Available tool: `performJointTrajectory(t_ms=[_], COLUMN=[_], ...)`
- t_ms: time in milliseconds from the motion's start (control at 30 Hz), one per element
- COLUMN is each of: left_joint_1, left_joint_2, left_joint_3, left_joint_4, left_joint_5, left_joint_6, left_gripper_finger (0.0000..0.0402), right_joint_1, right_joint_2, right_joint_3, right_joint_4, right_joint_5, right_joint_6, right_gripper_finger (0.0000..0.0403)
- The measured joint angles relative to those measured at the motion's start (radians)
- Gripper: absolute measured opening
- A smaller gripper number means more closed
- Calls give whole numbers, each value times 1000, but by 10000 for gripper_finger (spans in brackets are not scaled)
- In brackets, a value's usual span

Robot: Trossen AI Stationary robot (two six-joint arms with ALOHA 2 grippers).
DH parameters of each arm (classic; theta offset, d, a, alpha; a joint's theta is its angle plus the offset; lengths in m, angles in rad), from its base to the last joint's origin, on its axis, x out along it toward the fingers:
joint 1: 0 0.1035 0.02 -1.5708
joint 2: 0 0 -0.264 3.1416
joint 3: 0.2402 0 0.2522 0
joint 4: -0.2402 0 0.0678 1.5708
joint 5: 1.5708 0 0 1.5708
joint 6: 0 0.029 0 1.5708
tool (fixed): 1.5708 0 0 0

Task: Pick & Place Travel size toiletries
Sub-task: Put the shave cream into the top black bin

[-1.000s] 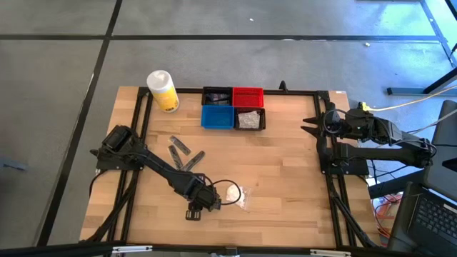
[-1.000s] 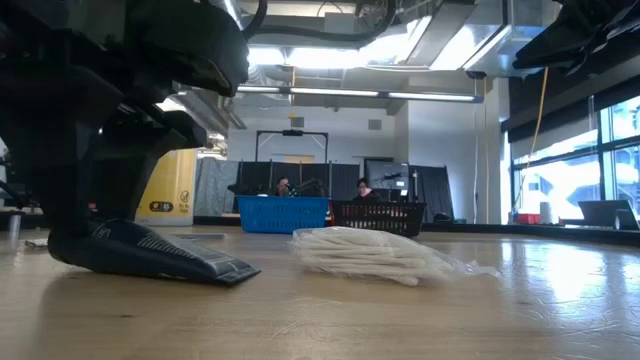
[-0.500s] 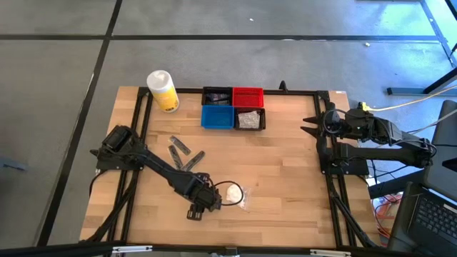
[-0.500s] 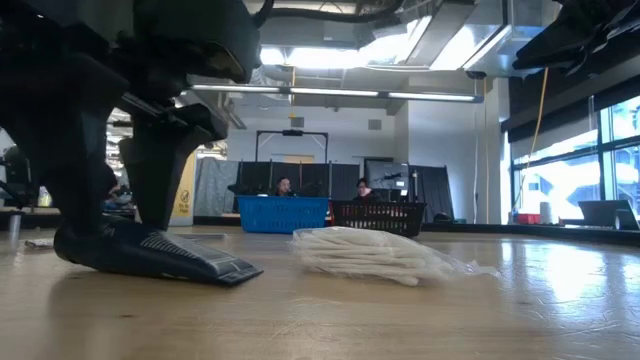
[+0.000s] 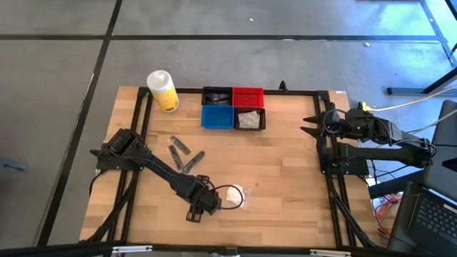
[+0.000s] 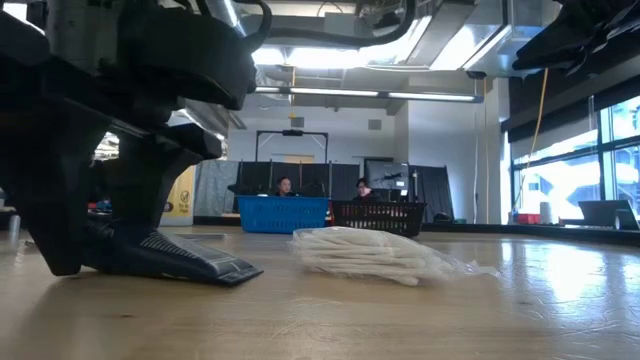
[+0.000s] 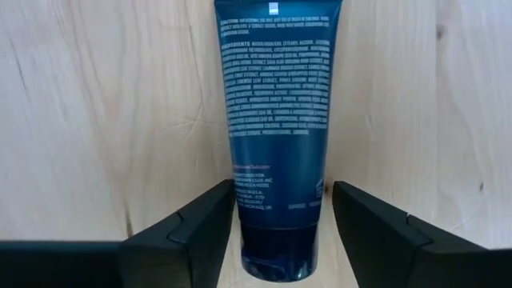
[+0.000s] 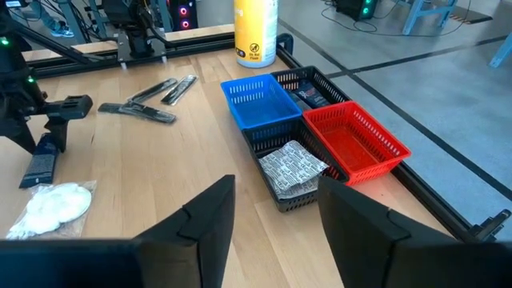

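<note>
Beside the white wad in clear wrap (image 5: 232, 192), the left gripper (image 7: 276, 232) stood down at the table, fingers spread wide to either side of the flat dark navy tube (image 7: 276, 120), not yet squeezing it, as far as I could tell. Beyond the wad, three flat dark packets (image 5: 184, 153) lay loose, so plenty remained. Farther off, the black square bin (image 5: 250, 120) already held a crinkly packet. Well away, the right gripper (image 8: 272, 216) waited, spread and empty.
</note>
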Motion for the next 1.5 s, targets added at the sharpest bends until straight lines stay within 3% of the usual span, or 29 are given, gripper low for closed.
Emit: performJointTrajectory(t_ms=[533,1267,1500], left_joint_1=[0,18,72], left_joint_2=[2,-59,-104], left_joint_3=[-2,-7,-6], left_joint_4=[-11,-32,-40], left_joint_5=[-27,-7,-27], left_joint_6=[-14,3,40], left_gripper_finger=[140,142,140], right_joint_1=[0,0,0], right_joint_2=[0,0,0], right_joint_3=[0,0,0], right_joint_4=[0,0,0], right_joint_5=[0,0,0], right_joint_6=[0,0,0], right_gripper_finger=[155,119,109])
